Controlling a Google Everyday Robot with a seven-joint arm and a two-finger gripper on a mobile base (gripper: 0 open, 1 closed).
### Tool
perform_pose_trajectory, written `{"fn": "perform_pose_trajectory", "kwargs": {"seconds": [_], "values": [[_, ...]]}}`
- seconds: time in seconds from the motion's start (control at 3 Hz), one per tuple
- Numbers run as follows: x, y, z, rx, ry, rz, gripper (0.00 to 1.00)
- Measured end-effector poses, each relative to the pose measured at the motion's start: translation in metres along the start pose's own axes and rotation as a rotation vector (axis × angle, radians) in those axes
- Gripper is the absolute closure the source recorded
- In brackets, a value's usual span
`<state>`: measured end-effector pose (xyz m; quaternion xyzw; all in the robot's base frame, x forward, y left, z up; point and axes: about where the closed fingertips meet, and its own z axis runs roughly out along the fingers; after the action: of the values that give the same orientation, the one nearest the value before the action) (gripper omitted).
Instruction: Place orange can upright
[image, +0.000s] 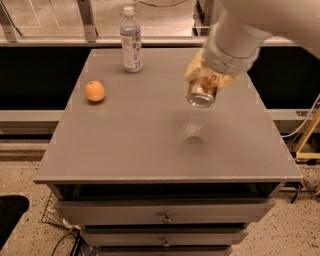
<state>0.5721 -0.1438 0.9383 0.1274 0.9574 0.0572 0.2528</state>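
The orange can (202, 94) is held tight by the gripper (205, 81), up in the air over the table (145, 145). Only its shiny end is seen well. What is inside the capped bottle (131, 42) at the back cannot be told.

1. The gripper (204, 80) hangs above the right half of the table (150, 150), clasping the orange can (202, 94) clear of the top.
2. The bottle (131, 40) stands upright near the back edge, left of the gripper.
3. The orange fruit (94, 91) lies near the left edge, in front of the bottle.
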Motion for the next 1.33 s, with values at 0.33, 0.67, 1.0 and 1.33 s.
{"fn": "perform_pose_trajectory", "kwargs": {"seconds": [0.33,0.67,1.0,1.33], "values": [[-0.018,-0.038,-0.026,-0.133,-0.104,0.014,1.00],[-0.061,-0.053,-0.047,-0.291,-0.250,0.035,1.00],[-0.098,-0.040,-0.063,-0.464,-0.343,0.031,1.00],[-0.099,-0.004,-0.084,-0.681,-0.313,-0.054,1.00]]}}
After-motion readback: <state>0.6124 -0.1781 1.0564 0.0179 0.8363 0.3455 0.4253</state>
